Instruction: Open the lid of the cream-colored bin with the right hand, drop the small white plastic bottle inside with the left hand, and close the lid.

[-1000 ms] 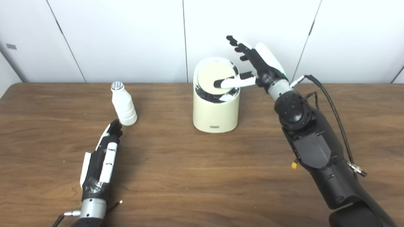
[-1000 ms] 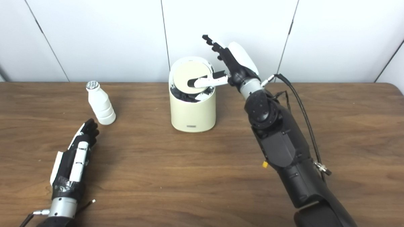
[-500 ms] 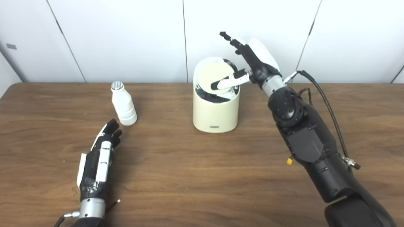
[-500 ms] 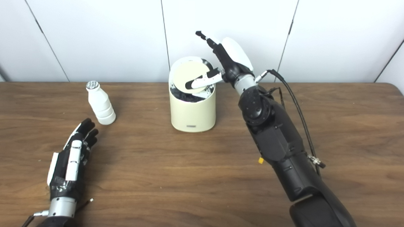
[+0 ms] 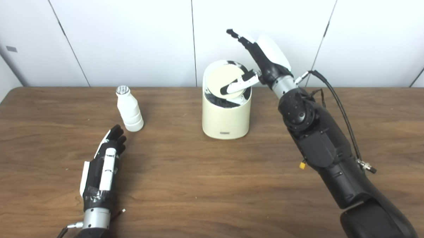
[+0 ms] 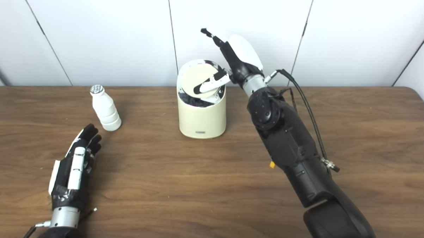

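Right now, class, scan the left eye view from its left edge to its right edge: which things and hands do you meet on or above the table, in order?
left hand → small white plastic bottle → cream-colored bin → right hand, whose thumb reaches back over the bin's tilted lid.

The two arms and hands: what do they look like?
The right arm is bulky and black, with a silver wrist, black cables alongside and a small yellow tag. The right hand and left hand are black with white covers; the left has a silver wrist.
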`<state>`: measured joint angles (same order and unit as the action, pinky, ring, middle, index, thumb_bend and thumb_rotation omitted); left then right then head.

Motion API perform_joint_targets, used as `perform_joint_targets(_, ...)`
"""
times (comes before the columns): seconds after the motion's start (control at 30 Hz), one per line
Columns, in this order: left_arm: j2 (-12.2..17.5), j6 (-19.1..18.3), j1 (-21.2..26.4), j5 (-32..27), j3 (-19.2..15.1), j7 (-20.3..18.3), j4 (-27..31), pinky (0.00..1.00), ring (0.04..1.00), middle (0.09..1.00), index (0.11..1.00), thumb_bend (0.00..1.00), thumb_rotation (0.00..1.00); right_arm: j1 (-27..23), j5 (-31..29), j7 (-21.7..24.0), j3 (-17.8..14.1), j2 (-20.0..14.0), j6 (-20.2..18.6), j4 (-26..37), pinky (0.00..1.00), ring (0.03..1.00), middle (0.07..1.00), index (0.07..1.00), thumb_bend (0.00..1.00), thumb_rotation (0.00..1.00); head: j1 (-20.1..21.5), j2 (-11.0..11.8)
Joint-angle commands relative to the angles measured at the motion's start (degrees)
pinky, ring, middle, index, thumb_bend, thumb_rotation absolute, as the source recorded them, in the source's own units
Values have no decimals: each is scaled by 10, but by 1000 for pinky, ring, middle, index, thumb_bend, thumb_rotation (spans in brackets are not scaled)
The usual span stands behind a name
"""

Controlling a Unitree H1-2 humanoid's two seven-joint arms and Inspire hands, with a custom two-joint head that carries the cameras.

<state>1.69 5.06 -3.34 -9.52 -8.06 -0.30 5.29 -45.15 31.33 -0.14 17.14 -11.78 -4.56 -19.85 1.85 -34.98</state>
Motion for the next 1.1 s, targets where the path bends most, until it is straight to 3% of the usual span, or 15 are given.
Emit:
perform_joint_targets(0.0, -10, 0, -9, 0, 4, 3, -7, 942, 922, 922, 912, 434, 784, -15, 21, -2, 3, -14, 0, -7, 912, 908, 907, 904, 924, 47, 1, 0)
perform_joint_targets(0.13, -8, 4, -9, 3, 6, 3, -9, 942, 921, 922, 912, 431, 789, -10, 12, 0, -1, -14, 2, -8, 895, 908, 907, 900, 935, 170, 0, 0)
perform_joint_targets(0.5, -3, 3, -13, 6, 11, -4, -10, 945, 922, 925, 923, 389, 773, 14, -60, 23, -62, 0, -36, 65, 775, 868, 902, 895, 681, 622, -3, 1)
perform_joint_targets(0.7, -2, 4, -11, 6, 14, -7, -12, 960, 929, 931, 931, 349, 732, 49, -115, 47, -109, -3, -71, 140, 792, 869, 897, 889, 604, 660, -2, 3)
perform_joint_targets(0.9, 3, 6, -10, 9, 15, -8, -17, 959, 939, 940, 939, 356, 744, 105, -120, 68, -119, -22, -119, 214, 767, 853, 895, 899, 514, 701, -2, 5)
perform_joint_targets(1.07, 4, 6, -11, 9, 15, -6, -15, 965, 939, 940, 944, 342, 746, 167, -133, 73, -134, -29, -130, 265, 781, 853, 892, 904, 480, 721, 0, 4)
